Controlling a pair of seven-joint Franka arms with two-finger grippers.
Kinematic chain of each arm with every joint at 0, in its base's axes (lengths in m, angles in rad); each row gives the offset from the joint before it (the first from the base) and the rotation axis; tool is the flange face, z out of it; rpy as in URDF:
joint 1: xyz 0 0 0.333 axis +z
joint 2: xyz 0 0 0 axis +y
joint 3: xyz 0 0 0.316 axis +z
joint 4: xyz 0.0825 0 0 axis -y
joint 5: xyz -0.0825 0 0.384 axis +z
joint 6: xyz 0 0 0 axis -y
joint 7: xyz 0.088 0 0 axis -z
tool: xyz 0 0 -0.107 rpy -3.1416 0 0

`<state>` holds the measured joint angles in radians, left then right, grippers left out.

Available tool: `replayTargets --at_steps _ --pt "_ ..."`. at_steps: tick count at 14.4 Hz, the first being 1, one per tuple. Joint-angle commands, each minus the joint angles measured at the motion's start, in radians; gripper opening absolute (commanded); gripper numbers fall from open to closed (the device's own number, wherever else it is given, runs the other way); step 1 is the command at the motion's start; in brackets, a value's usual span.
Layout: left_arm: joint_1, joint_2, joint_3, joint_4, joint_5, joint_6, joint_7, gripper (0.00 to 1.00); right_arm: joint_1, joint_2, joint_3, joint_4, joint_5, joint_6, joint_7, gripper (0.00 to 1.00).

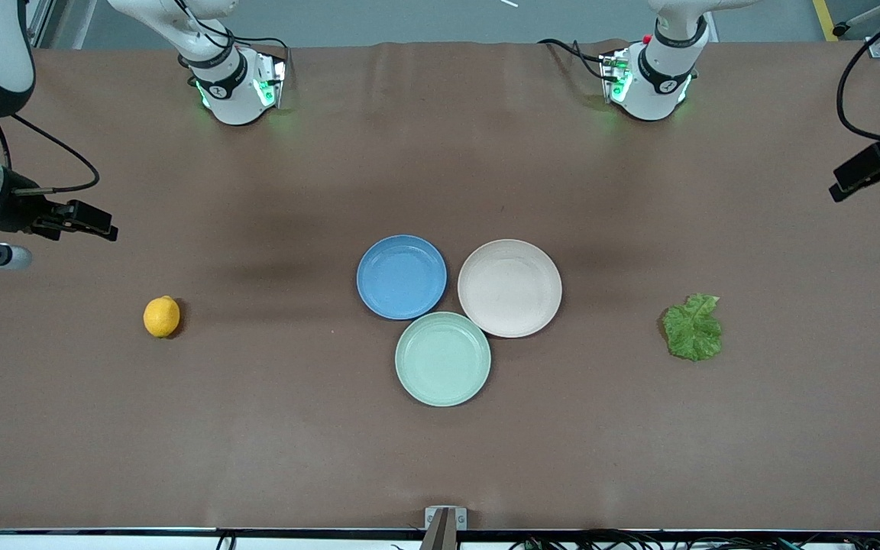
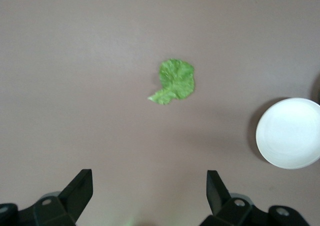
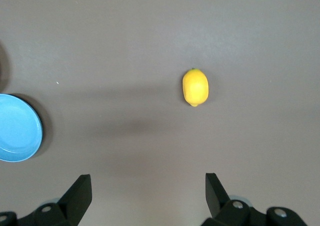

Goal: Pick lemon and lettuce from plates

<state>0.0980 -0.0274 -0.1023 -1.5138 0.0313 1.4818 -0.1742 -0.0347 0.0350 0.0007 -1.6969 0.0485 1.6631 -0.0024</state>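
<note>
1. Lemon [image 1: 161, 316] and lettuce [image 1: 693, 328] were both found lying on the bare table [image 1: 257, 443], not on any plate: the lemon toward the right arm's end, the lettuce toward the left arm's end, each well apart from the plates.
2. The blue plate [image 1: 402, 276], the cream plate [image 1: 509, 288] and a mint-green plate [image 1: 443, 358] were clustered mid-table, rims touching or nearly so, and all three were seen empty.
3. The lemon was judged firm, smooth and apt to roll; a hold across its narrow middle was thought safest.
4. The lettuce was judged light, limp and easily torn; lying flat, it would best be pinched at a raised crinkle or by its stem end.
5. The right gripper [image 3: 147, 196] was held high above the table near the lemon, its fingers spread wide and nothing held.
6. The left gripper [image 2: 150, 193] was held high near the lettuce, its fingers likewise spread and empty.
7. Open table was seen around both items, so straight descents were judged unobstructed; the table edges lay well away.
</note>
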Motion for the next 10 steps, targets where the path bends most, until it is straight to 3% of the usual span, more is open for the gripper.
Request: replayTargets --at_steps 1,10 --pt "-0.059 -0.069 0.068 -0.077 -0.036 0.006 0.051 1.00 0.016 0.019 -0.002 0.086 -0.028 -0.020 0.024 1.00" --pt "-0.083 -0.088 0.052 -0.118 -0.042 0.037 0.067 1.00 0.019 0.022 -0.010 0.241 -0.056 -0.019 0.021 1.00"
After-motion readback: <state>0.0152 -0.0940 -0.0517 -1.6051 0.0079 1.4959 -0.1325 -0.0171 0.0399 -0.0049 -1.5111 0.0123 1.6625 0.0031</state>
